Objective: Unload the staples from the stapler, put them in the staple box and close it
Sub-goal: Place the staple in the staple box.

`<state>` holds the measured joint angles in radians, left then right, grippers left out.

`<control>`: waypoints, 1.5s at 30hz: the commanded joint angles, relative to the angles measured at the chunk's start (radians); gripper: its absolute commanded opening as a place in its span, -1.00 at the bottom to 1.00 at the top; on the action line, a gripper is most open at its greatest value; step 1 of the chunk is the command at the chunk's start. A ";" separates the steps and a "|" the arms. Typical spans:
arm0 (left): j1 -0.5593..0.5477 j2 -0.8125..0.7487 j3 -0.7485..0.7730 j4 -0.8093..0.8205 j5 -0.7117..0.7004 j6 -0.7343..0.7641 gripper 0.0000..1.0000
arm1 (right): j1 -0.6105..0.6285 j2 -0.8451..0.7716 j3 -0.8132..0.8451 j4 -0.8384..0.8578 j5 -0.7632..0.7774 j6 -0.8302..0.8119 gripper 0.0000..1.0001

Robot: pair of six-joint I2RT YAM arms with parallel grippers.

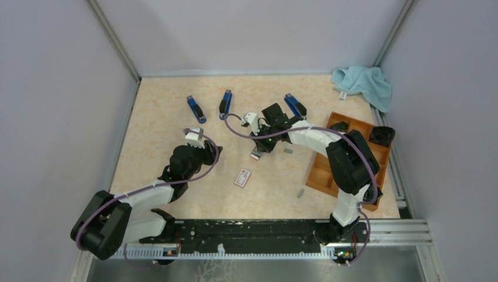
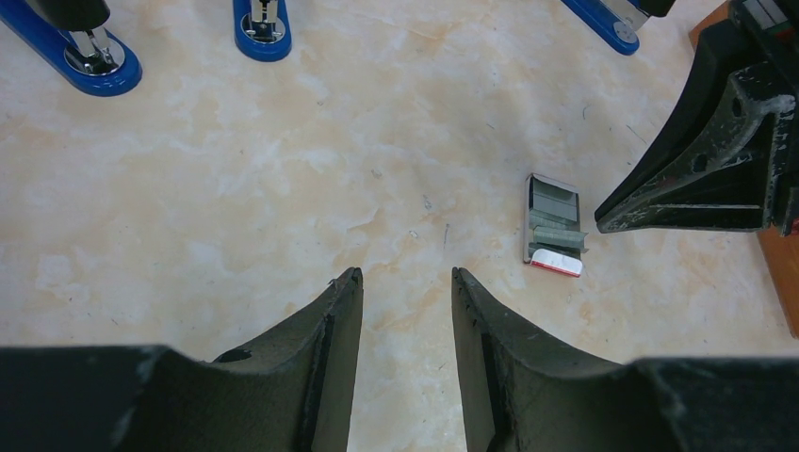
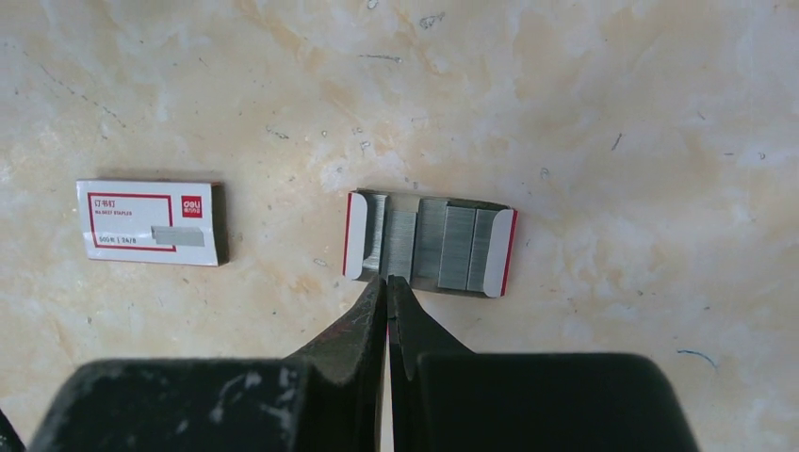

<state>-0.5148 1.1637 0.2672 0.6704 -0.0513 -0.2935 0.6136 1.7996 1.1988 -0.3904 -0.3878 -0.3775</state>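
Three blue staplers lie at the back: left, middle, right. An open staple box tray holds several silvery staples strips. My right gripper is shut, its tips at the tray's near edge against a strip; whether it holds anything I cannot tell. It is over the tray in the top view. Loose strips lie at centre-right and nearer the front. My left gripper is open and empty over bare table, left of the tray.
A closed white box with a red label lies left of the tray, also in the top view. A wooden tray stands at the right, a black object at its far corner. A cyan cloth lies at the back right.
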 commanded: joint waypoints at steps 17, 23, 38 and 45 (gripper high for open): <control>0.002 0.008 0.036 0.008 0.013 0.011 -0.09 | -0.008 0.035 0.030 -0.061 -0.013 -0.075 -0.86; 0.002 0.010 0.037 0.008 0.013 0.012 -0.09 | -0.005 0.043 0.033 -0.063 -0.006 -0.073 -0.92; 0.002 0.014 0.041 0.005 0.017 0.013 -0.09 | 0.016 0.066 0.051 -0.034 -0.001 -0.041 -0.92; 0.002 0.013 0.041 0.006 0.018 0.014 -0.10 | 0.026 0.061 0.056 -0.018 0.017 -0.030 -0.92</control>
<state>-0.5148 1.1728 0.2840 0.6651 -0.0433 -0.2932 0.6239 1.8565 1.2007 -0.4488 -0.3817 -0.4213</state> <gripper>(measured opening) 0.454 0.042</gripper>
